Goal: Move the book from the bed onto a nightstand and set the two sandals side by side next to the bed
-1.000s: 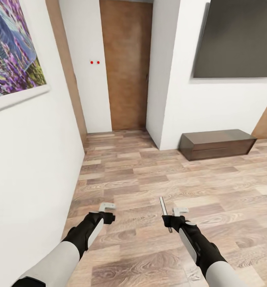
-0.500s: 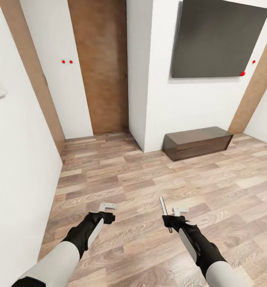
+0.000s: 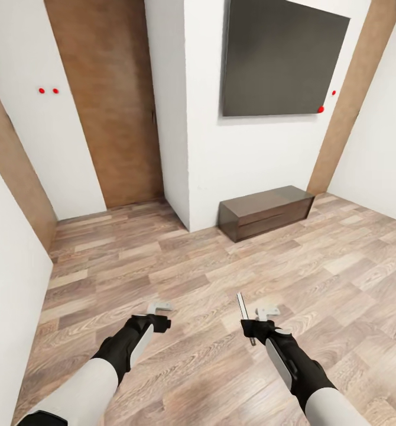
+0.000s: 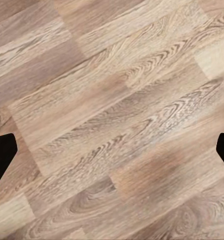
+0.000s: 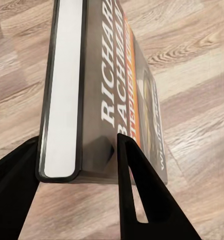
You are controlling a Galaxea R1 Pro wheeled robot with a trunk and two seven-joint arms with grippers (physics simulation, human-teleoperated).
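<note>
Dark-covered book [image 5: 99,90] clamped edge-up in right gripper [image 5: 76,170]; left gripper [image 4: 112,150] spread, empty, over wood-plank floor [image 3: 221,278]; bench [image 3: 266,211] just right of centre.

Even, bright, sourceless light fills the room, leaving only a faint soft shadow under the low dark cabinet [image 3: 266,212] at 1 o'clock, no glare on the wall screen [image 3: 283,59], wide-angle lean in the walls, and soft-textured floor planks [image 4: 112,120] close up.

Floor [image 3: 180,260]: mixed tan/brown wood grain. Book [image 5: 112,90]: dark cover, orange band, white lettering, white page edge. Bench [image 3: 266,212] glossy dark brown; screen [image 3: 281,56] dark grey; walls [image 3: 251,165] white.
</note>
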